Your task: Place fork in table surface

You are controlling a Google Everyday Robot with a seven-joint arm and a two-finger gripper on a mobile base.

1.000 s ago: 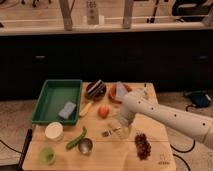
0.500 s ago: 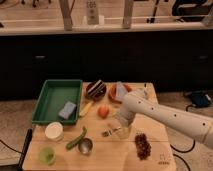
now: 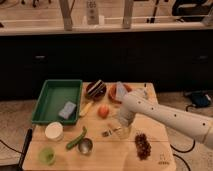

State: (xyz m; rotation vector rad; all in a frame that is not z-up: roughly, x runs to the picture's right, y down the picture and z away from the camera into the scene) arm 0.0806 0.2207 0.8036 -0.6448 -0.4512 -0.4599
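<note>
The small silver-grey fork (image 3: 107, 133) is at the middle of the light tan tabletop (image 3: 112, 156), on the wood, tines pointing left. My gripper (image 3: 119, 131) is at the fork's right end, right against its handle. The white arm (image 3: 165, 116) reaches in from the right, over the table's right half. The fork rests on the wood and is not held.
A green tray (image 3: 50, 97) with a blue sponge (image 3: 67, 110) stands at the left. A white cup (image 3: 54, 131), green pepper (image 3: 76, 138), steel cup (image 3: 85, 145) and green cup (image 3: 47, 155) lie front left. A tomato (image 3: 103, 111), dark bowl (image 3: 95, 89), red bowl (image 3: 120, 92) and dark red cluster (image 3: 143, 145) surround the arm.
</note>
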